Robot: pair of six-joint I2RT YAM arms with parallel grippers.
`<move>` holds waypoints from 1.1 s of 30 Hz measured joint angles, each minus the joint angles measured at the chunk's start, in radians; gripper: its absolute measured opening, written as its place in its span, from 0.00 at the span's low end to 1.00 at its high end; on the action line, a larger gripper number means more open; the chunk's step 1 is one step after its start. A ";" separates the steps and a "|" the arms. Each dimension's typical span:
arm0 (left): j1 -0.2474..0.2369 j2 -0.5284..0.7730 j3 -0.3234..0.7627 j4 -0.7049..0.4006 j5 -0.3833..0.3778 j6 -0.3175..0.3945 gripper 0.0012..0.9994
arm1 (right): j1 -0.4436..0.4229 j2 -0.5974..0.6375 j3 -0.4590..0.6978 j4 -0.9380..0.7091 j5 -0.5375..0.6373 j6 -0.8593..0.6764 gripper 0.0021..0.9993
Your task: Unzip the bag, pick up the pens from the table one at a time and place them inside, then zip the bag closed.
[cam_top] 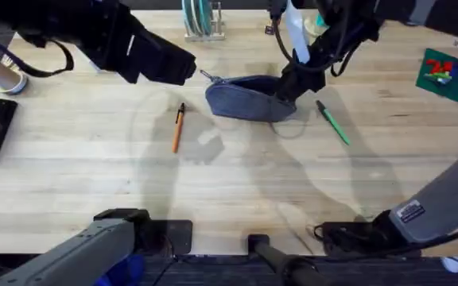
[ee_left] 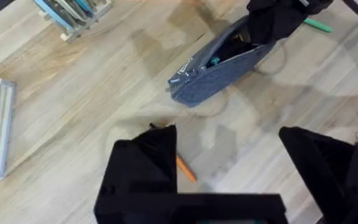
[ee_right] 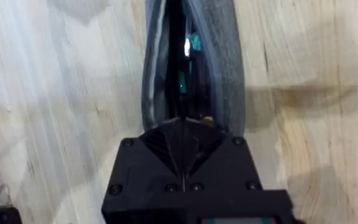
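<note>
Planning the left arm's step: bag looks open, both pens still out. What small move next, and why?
Probably lower the open left end effector onto the slim orange pen: it lies directly beneath, while the right end effector is shut inside the opening of the unzipped grey-blue fabric pouch.

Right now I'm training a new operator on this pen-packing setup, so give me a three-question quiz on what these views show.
1. True or false: the pouch is already unzipped.
2. Which pen lies nearer the right end effector: A) orange pen, B) green pen?
3. Fill in: the right end effector is shut inside the pouch's ____ .

Key: 1. True; its opening gapes in the right wrist view. 2. B. 3. Opening.
</note>
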 joint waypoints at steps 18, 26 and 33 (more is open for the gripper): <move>0.000 0.000 0.000 0.000 0.000 0.000 1.00 | 0.000 0.000 0.000 0.002 -0.007 -0.003 0.57; 0.000 0.000 0.000 0.000 0.000 0.000 1.00 | 0.000 0.000 0.000 0.001 -0.014 -0.006 1.00; 0.000 0.000 0.000 0.000 0.000 0.000 1.00 | 0.000 0.000 0.000 0.000 -0.014 -0.006 1.00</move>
